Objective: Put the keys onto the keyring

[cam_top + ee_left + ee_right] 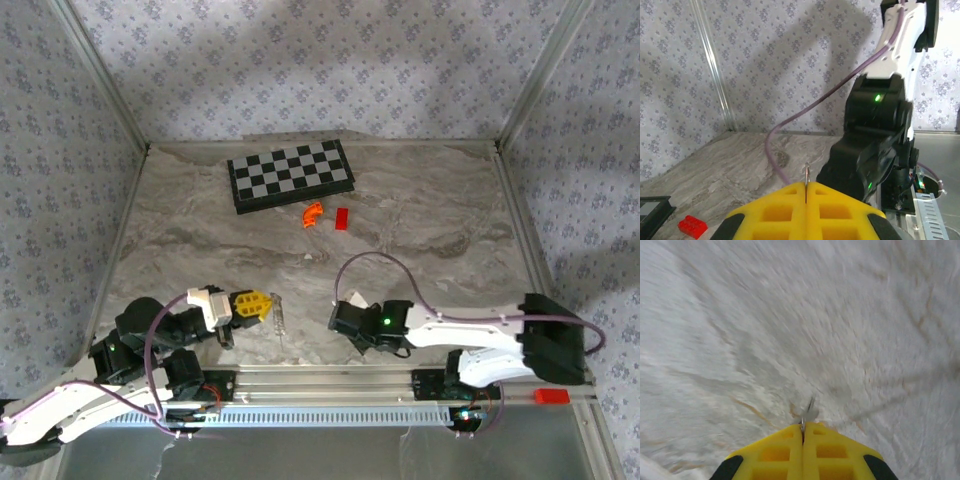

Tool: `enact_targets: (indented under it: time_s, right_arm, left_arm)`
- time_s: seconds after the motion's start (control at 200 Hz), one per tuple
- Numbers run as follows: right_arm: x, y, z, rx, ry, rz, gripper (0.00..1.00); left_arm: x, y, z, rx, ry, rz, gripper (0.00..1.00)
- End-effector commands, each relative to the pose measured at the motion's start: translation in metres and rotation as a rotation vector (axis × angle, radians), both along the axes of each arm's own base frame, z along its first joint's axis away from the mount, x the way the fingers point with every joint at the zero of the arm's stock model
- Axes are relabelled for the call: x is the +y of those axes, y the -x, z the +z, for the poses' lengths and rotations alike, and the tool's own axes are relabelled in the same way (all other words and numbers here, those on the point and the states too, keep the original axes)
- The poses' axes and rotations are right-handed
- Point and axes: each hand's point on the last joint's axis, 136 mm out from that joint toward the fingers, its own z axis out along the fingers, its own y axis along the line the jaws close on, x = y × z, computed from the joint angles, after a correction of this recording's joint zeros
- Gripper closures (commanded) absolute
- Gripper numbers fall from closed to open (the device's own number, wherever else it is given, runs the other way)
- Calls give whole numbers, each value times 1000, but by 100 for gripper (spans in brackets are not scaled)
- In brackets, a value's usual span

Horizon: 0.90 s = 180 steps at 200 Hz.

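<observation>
In the lower left-centre of the top view, the left tool (262,303) has its yellow pads pressed together on the keyring (279,316). The keyring is a thin pale loop jutting past the tips over the desk (420,250). The right tool (802,432) is also closed, pinching a small silvery bit (808,412) at the frame's lower centre, too blurred to tell whether it is a key.

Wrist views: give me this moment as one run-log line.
left gripper: shut on keyring | right gripper: shut on small silvery piece, blurred, possibly key | grippers: apart | joining: not yet done
</observation>
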Motion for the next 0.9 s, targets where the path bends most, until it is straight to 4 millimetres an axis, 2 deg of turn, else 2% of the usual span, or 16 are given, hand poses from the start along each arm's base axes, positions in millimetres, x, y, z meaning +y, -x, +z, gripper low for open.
enact_targets:
  time_s: [0.0,0.195,0.28,0.365,0.595,0.735,0.895]
  right_arm:
    - [15,1,44,-100,-134,160,100]
    - [42,27,126,-182,-530,444,100]
    - [50,36,159,-231,-640,546,100]
    - [58,45,183,-259,-702,639,100]
    - [65,43,215,-318,-687,698,100]
    - [59,39,228,-363,-668,671,100]
    - [69,39,233,-370,-648,688,100]
  left_arm:
    - [-4,-2,17,-17,15,1,100]
    - [-17,-3,16,-16,-32,-26,100]
    - [-21,-3,16,-27,-52,-32,100]
    - [-27,-5,9,-30,-88,-38,100]
    - [-39,-11,-1,-31,-123,-40,100]
    - [-38,-8,-3,-35,-129,-53,100]
    - [-38,-2,-4,-35,-134,-83,100]
